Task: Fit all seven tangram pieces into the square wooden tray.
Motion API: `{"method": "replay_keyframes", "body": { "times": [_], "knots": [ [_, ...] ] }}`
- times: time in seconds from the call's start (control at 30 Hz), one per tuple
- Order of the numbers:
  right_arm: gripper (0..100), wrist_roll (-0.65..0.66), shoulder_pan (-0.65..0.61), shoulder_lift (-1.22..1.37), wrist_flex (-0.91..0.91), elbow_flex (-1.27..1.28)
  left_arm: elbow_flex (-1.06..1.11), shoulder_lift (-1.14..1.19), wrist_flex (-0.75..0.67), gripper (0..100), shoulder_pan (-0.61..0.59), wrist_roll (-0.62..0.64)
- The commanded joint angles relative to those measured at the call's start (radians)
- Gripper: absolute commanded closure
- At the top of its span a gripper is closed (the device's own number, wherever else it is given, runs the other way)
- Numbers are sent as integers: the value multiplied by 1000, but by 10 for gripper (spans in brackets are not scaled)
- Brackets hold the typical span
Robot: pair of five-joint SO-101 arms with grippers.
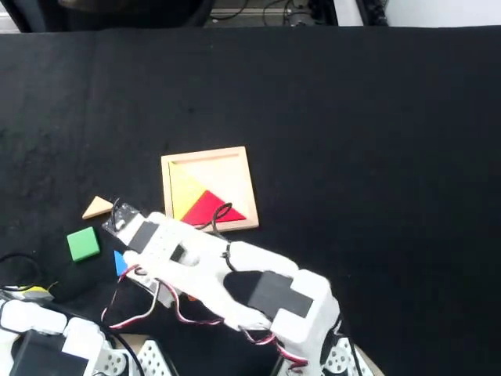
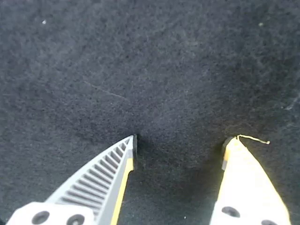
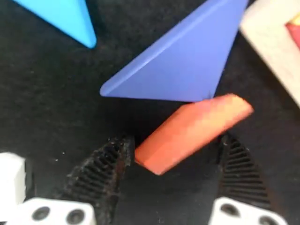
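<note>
Orange piece (image 3: 192,131) between spread right jaws

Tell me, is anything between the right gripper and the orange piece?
Nothing visible. The orange piece lies between the open jaws of the right gripper; the dark blue triangle sits just beyond it.

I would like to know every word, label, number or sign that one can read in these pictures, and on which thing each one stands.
No text can be read anywhere in these pictures.
wooden tray: bare wood, no print.
green square and orange piece: plain coloured faces, no marks.
white arm: no readable label or number.
</note>
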Motion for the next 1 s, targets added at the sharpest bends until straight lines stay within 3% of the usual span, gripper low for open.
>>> {"method": "replay_keyframes", "body": {
  "times": [0.0,0.4,0.8,0.87,0.97],
  "knots": [
    [701,25,-11,5,0,-62,24,17,-9,698,4,-5],
    [710,54,-6,-25,23,-65,24,17,-9,698,4,-5],
    [929,132,-2,-102,14,-64,24,17,-9,698,4,-5],
    [988,132,25,-102,14,-64,24,17,-9,698,4,-5],
    [987,132,109,-108,20,-62,24,17,-9,698,4,-5]
  ]
}}
